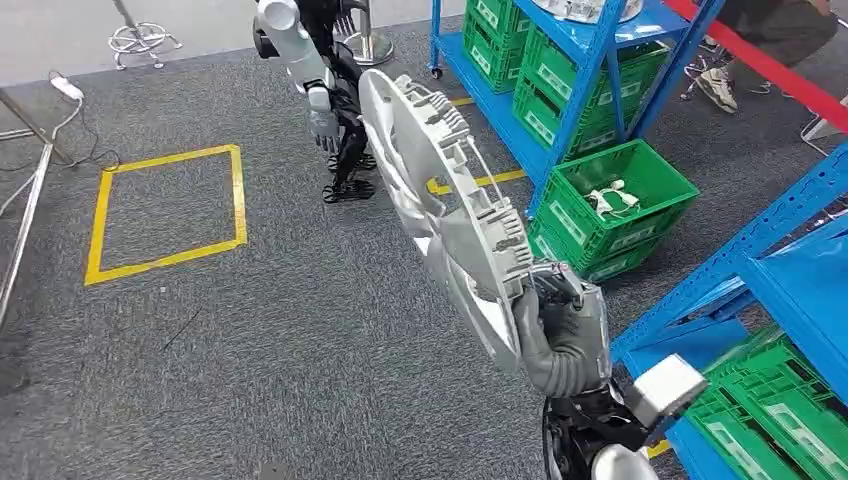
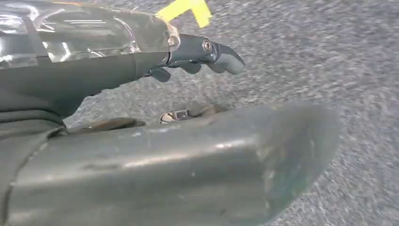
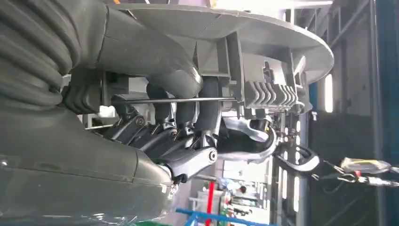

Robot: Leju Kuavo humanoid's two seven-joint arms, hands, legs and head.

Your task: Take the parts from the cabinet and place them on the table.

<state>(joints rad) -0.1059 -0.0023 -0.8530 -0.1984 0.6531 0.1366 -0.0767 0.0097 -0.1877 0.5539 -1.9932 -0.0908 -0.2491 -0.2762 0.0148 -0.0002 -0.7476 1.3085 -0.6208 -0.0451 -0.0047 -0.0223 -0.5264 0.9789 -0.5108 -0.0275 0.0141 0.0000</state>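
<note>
A large round silver-grey plastic cover (image 1: 430,190), ribbed and clipped on its back, is held up on edge over the carpet. My right hand (image 1: 560,330) grips its lower rim, thumb on one face and fingers on the other. In the right wrist view the cover (image 3: 263,33) lies across my fingers (image 3: 188,113), which curl behind a thin wire ring on its back. My left hand (image 1: 325,125) hangs at my side and holds nothing. Its dark fingers (image 2: 211,52) reach out loosely over grey carpet near a strip of yellow tape (image 2: 188,9).
Blue racks (image 1: 590,60) loaded with green crates stand to the right. An open green crate (image 1: 620,200) holds white parts, and another blue rack (image 1: 780,270) is close by my right arm. A yellow taped square (image 1: 165,210) marks the carpet. A person's shoe (image 1: 715,85) shows behind a red bar.
</note>
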